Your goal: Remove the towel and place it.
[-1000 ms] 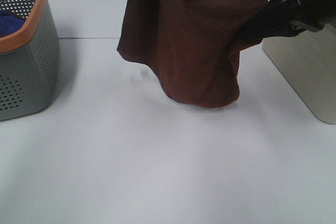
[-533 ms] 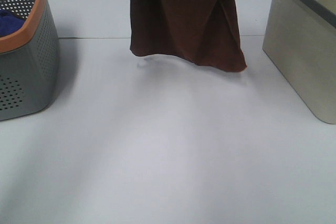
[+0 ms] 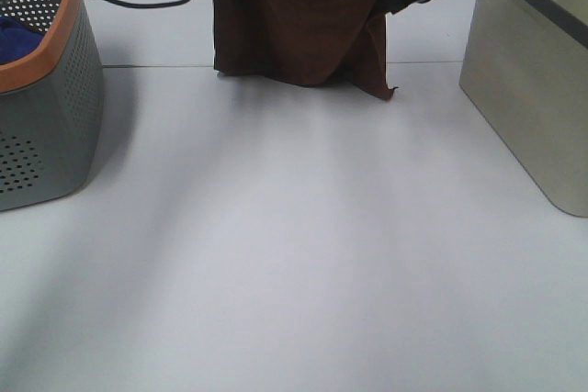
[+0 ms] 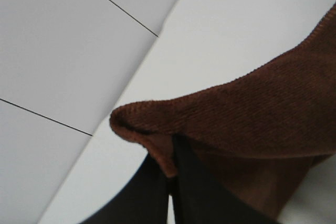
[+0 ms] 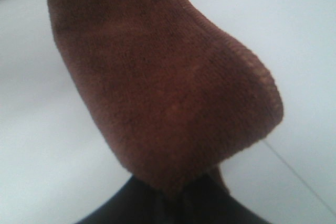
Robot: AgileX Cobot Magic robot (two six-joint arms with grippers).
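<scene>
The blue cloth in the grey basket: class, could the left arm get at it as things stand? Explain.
Probably not yet. The blue cloth lies uncovered in the open basket on that arm's side, but the left gripper is shut on the hanging towel and must release it first.

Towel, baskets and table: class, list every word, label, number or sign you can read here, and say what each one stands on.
None: there is no readable text in any view. The towel, the grey basket, the beige bin and the table all show plain surfaces, with no print, label or number visible.
</scene>
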